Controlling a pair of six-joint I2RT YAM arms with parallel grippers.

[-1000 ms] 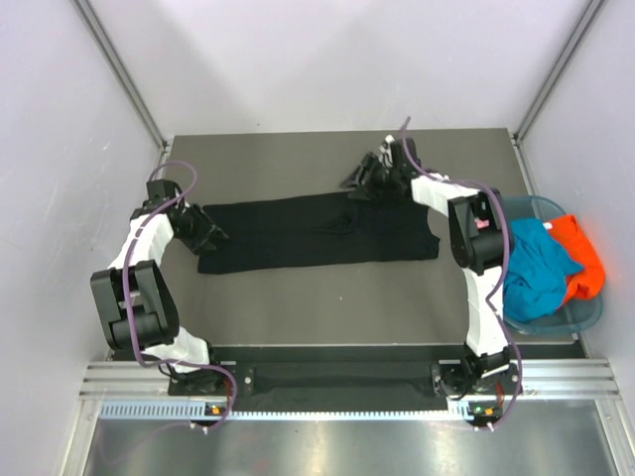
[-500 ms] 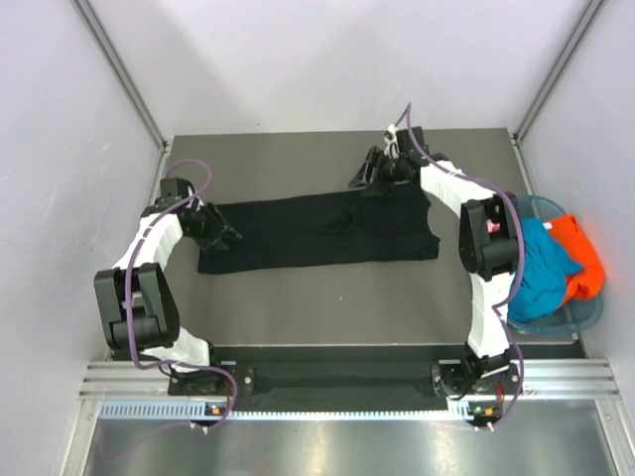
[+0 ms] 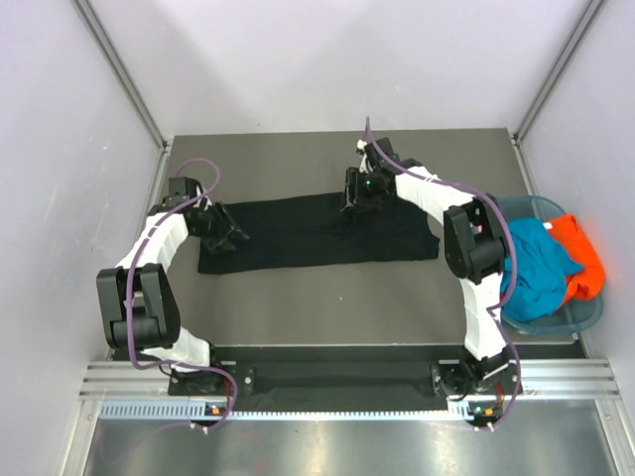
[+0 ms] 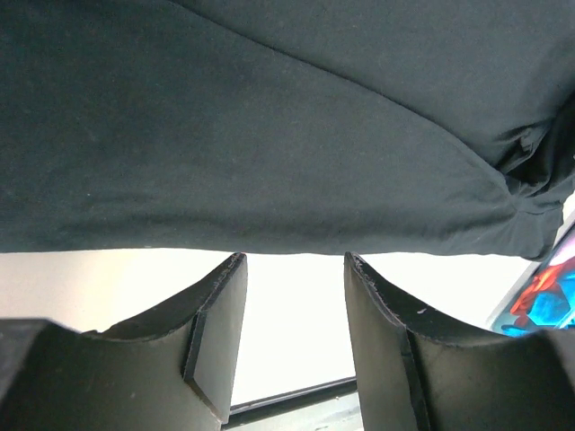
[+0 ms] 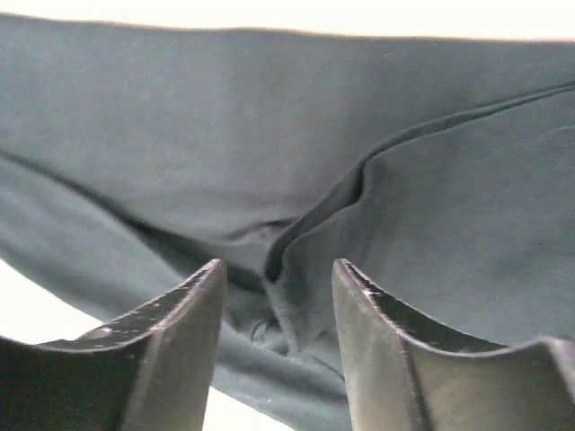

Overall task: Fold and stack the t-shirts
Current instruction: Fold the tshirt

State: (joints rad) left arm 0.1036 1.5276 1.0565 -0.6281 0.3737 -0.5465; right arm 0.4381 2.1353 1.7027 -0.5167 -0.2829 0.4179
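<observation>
The black t-shirt [image 3: 317,233] is seen as soft, matt cloth of fine weave, smooth apart from a few creases and one puckered fold. The teal shirt [image 3: 536,266] and the orange shirt [image 3: 583,253] are likewise shown as soft cloth, crumpled. The basket [image 3: 587,317] is made of translucent blue-green plastic with a slight gloss. The table [image 3: 337,297] is covered with a dull, matt grey surface. The fingers [image 4: 216,332] of the left gripper [image 4: 294,260] and those of the right gripper [image 5: 278,265] are formed of matt black plastic, faintly scuffed at the edges. The rail [image 3: 99,382] is made of pale, ribbed metal. The cables [image 3: 198,161] are sheathed in smooth purple plastic.
</observation>
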